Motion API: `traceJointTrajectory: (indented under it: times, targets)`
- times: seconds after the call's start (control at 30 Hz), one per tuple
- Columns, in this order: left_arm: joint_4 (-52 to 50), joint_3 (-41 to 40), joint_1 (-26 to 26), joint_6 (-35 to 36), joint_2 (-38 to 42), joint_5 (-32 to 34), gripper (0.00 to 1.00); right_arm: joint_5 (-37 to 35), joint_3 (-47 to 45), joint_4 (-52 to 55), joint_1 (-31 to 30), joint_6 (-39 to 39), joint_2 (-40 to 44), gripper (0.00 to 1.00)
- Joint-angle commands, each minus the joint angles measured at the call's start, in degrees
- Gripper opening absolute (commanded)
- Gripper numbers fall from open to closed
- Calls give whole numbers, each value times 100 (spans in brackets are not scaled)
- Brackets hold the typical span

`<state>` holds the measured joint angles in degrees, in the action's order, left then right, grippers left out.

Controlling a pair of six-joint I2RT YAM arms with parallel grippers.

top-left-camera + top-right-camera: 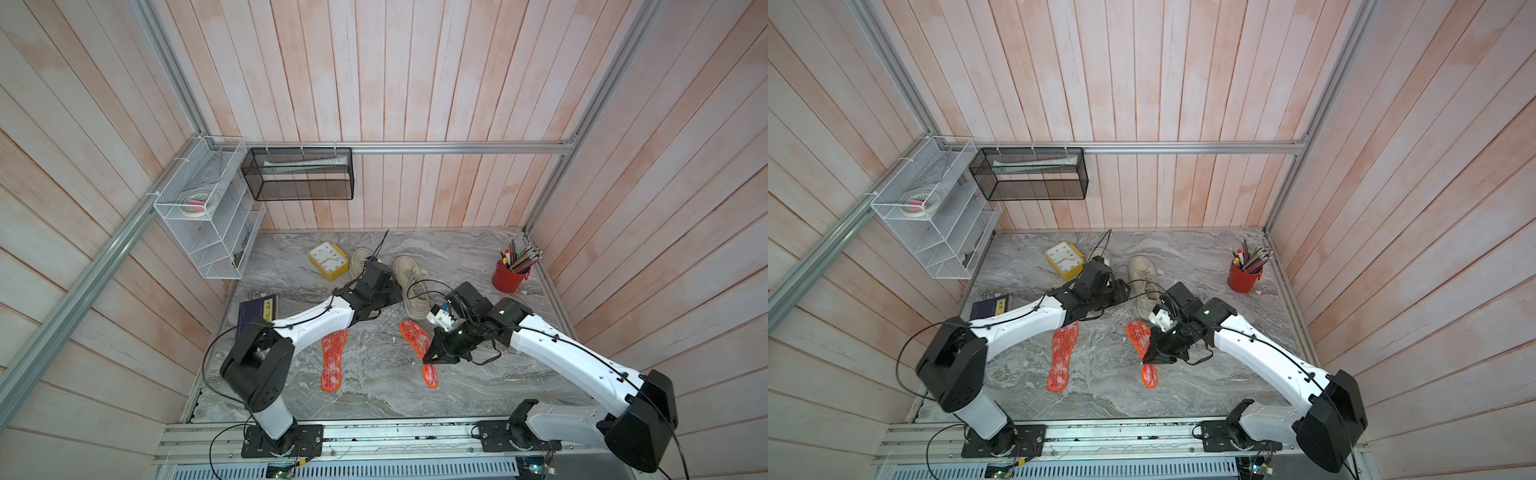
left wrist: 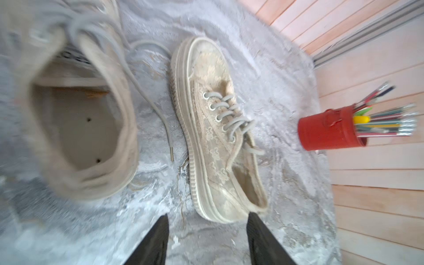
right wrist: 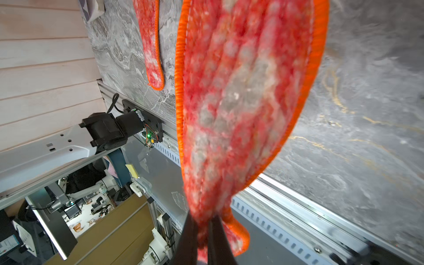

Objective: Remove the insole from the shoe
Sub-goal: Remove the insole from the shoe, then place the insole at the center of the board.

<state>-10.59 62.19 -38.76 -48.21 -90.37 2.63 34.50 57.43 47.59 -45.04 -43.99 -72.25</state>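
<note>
Currently: red fleecy insole with orange stitched edge (image 3: 241,103), clear of beige canvas lace-up shoe (image 2: 218,128), pinched in right gripper (image 3: 203,220) over grey marble tabletop (image 1: 374,399); left gripper (image 2: 207,218) parted, empty.

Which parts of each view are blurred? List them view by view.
Left wrist view: the near shoe is smeared and soft, the far shoe and red pencil cup crisper. Right wrist view: the held insole, close to the lens, is blurry; the marble table behind is sharp. In both top views: even light, sharp, no strong glare.
</note>
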Motion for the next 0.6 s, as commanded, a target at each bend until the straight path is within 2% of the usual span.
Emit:
traceJointTrajectory:
  times: [0.0, 0.13, 0.33, 0.5, 0.57]
  targets:
    - [-611, -677, 185, -408, 870, 609, 57, -450, -46, -1339, -493, -673, -417, 0]
    - [-1535, -1295, 511, -637, 2197, 1129, 56, -999, 520, -1806, -931, -915, -1489, 0]
    - [-2730, -1689, 1046, -455, 3790, 1922, 56, -1597, 1636, -1853, -1271, -1554, -2960, 0]
    - [-2990, -2001, 1187, -567, 4487, 2066, 56, -1913, 2253, -1641, -1500, -1956, -3754, 0]
    - [-2993, -2097, 1189, -660, 4611, 2040, 56, -1845, 2424, -1622, -1559, -1990, -4029, 11]
